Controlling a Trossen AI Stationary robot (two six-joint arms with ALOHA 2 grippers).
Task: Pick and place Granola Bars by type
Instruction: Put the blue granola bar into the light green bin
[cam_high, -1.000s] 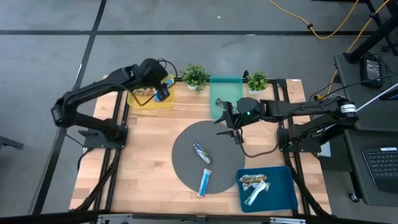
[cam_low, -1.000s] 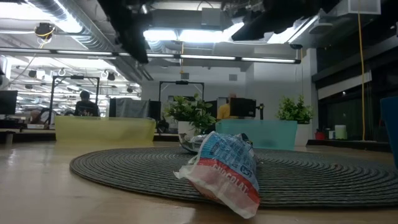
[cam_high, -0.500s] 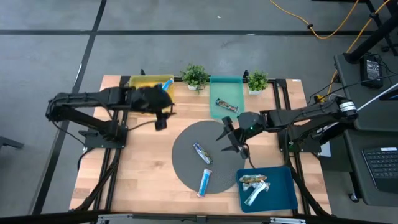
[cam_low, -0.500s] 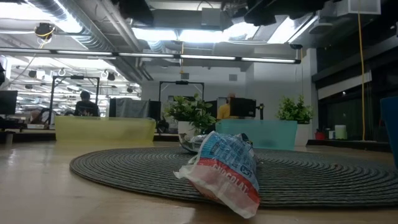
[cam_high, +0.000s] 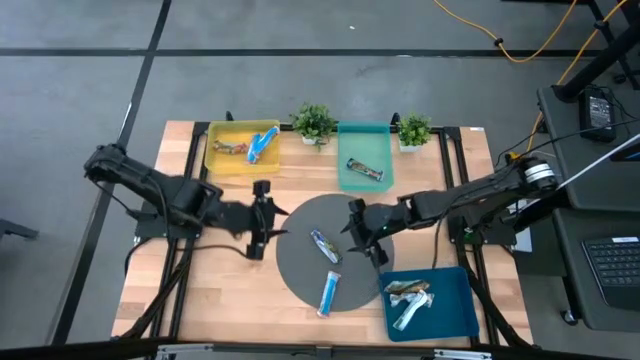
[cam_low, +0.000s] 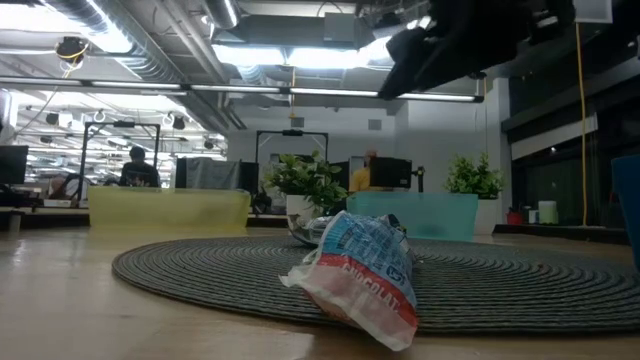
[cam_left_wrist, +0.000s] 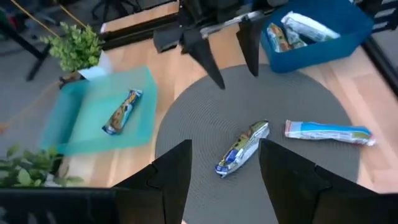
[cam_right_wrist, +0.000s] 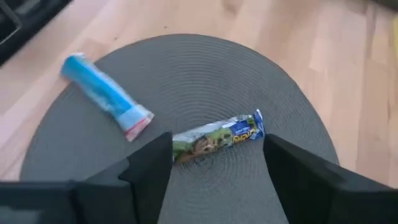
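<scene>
Your left gripper (cam_high: 262, 218) has come away from the yellow bin (cam_high: 241, 150), where it hung a second ago, and now hangs high at the left edge of the round grey mat (cam_high: 300, 262). Its fingers stand apart and hold nothing. The right gripper (cam_high: 362, 230) has likewise left the teal tray (cam_high: 365, 180) and dropped to the mat's right side, fingers spread and empty, and by the look of it they are widening.

Both drop-offs look done: a blue bar (cam_high: 262, 143) and a brown one (cam_high: 231, 148) lie in the yellow bin, one green-marked bar (cam_high: 364, 169) in the teal tray, and three more in the blue bin (cam_high: 462, 313) at the near right.

Two bars are left on the mat. The green-and-blue granola bar (cam_high: 324, 245) lies near the middle, directly between both sets of fingers in each wrist view. The blue-and-white bar (cam_high: 330, 291) lies near the mat's front edge.

You have both arms pointing at the same bar. I would judge that the risk here: let one arm take it and send the other to the blue-and-white one.
</scene>
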